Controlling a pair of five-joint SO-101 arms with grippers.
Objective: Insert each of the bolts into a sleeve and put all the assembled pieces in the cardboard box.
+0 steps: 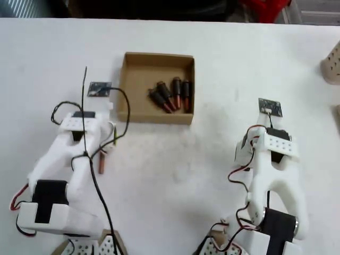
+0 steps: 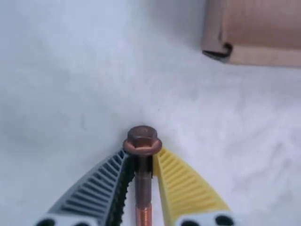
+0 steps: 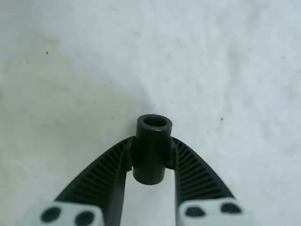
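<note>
Cables point(image 1: 98, 186), black and red, trail over both white arms, and one black loop curves from a small circuit board point(image 1: 99, 89) to cross the left wall of the cardboard box point(image 1: 159, 116) in the high view. A second such board point(image 1: 270, 107) sits above the right arm. At the far right edge of the white bench point(image 1: 212, 53) stands a pale perforated object point(image 1: 332, 65), well apart from both arms.

The box rests open at the far middle of the bench. Inside it, toward its right half, lie the assembled pieces point(image 1: 171, 94), four as far as can be told, side by side: dark sleeves with copper bolts through them.

The left end effector point(image 2: 142, 157) is clenched on a bolt point(image 2: 142, 140), held by the shank just behind the head between a grey finger and a yellow one. The bolt is copper-coloured, with a hexagonal flanged head pointing away from the wrist and thread visible lower on the shank. It is near the box, a corner of which shows ahead and to one side in the left wrist view.

The right end effector point(image 3: 151, 143) is grasping a sleeve point(image 3: 151, 155) between two black ribbed fingers. The sleeve is a short black cylinder, and its open bore faces away from the wrist, over bare bench.
</note>
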